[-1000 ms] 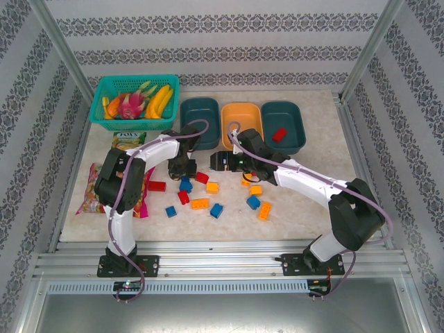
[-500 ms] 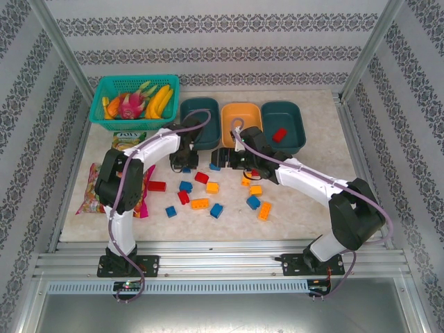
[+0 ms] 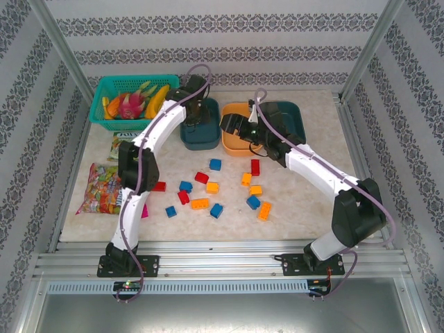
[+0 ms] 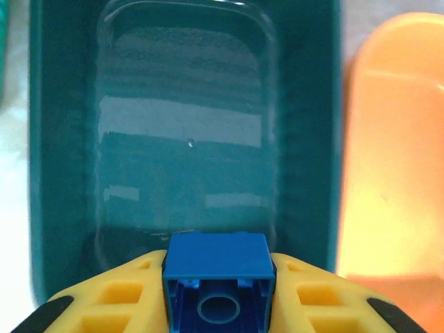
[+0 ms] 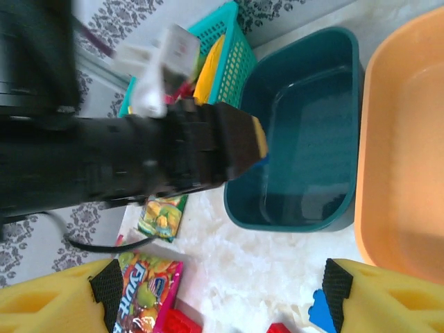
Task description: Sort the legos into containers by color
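Observation:
In the left wrist view my left gripper (image 4: 218, 288) is shut on a blue lego (image 4: 218, 267), held above the left dark teal container (image 4: 187, 139). From above, that gripper (image 3: 199, 119) hangs over the same tub (image 3: 189, 137). My right gripper (image 3: 232, 132) stands open and empty at the near left edge of the orange container (image 3: 243, 109); its wide-spread fingertips (image 5: 347, 288) frame table with legos and a snack packet. A second teal container (image 3: 295, 118) sits at the right. Several red, blue and orange legos lie on the table, among them a blue one (image 3: 216, 164) and a red one (image 3: 254, 166).
A turquoise basket of fruit (image 3: 104, 94) stands at the back left. Snack packets (image 3: 100, 191) lie along the left side, one beside a red lego (image 3: 159, 186). The left arm (image 5: 139, 159) crosses the right wrist view. Metal frame posts stand at the table's corners.
The left arm has carried the blue lego from the pile back to above the left teal tub. The right arm has swung back from the pile to the orange tub's edge.

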